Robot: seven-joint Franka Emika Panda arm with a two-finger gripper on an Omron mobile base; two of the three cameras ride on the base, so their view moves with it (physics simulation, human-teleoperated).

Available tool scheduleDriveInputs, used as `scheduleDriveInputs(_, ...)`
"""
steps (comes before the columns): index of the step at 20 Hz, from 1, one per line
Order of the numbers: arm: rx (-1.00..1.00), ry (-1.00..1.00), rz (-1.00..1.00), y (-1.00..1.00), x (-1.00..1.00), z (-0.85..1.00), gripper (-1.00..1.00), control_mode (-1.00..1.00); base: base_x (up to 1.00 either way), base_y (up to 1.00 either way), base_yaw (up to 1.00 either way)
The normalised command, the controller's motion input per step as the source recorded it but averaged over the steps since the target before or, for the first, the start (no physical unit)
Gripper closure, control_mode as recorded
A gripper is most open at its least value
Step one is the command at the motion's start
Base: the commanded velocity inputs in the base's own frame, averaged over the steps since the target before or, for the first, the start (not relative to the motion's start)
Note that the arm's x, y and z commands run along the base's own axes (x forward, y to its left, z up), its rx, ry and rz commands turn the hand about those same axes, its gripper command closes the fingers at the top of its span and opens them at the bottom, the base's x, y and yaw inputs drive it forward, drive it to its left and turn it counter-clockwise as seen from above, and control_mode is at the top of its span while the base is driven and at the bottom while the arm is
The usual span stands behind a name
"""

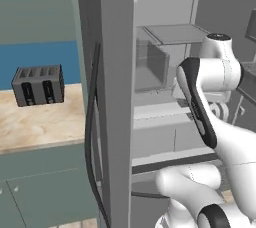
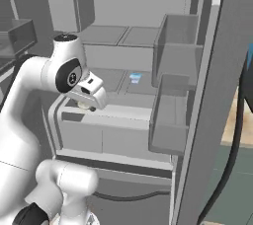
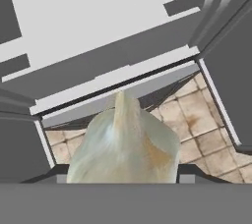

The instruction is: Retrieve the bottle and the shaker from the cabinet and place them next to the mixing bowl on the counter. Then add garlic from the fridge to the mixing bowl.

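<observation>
step: garlic fetch | pale papery garlic bulb [image 3: 123,144] gripped in pincer [image 2: 87,104] at tall grey fridge [image 2: 197,95] (door open) | left: carry to mixing bowl, judged

Garlic [image 3: 123,144] in gripper [image 2: 87,104] before fridge [image 2: 148,95] shelves; toaster [image 1: 38,85] on counter [image 1: 40,122]

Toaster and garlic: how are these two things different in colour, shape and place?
The toaster is dark grey; the garlic is pale cream with brownish patches. The toaster is boxy with slots on top; the garlic is round with a pointed tip. The toaster stands on the counter; the garlic sits between the gripper's fingers by the open fridge.
</observation>
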Motion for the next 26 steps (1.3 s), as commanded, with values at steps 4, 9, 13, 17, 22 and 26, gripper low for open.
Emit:
scheduleDriveInputs(4,0.00,0.00,0.00,0.00,0.00,0.00,1.00,1.00,-0.79,0.05,-0.09)
scheduleDriveInputs(9,0.00,0.00,0.00,0.00,0.00,0.00,1.00,1.00,-0.86,0.12,-0.02)
scheduleDriveInputs(13,0.00,0.00,0.00,0.00,0.00,0.00,1.00,1.00,-0.85,0.09,0.09)
scheduleDriveInputs(17,0.00,0.00,0.00,0.00,0.00,0.00,1.00,1.00,-0.79,0.42,0.22)
scheduleDriveInputs(22,0.00,0.00,0.00,0.00,0.00,0.00,1.00,1.00,-0.82,0.58,0.42)
scheduleDriveInputs(26,0.00,0.00,0.00,0.00,0.00,0.00,1.00,1.00,-0.34,0.70,0.68)
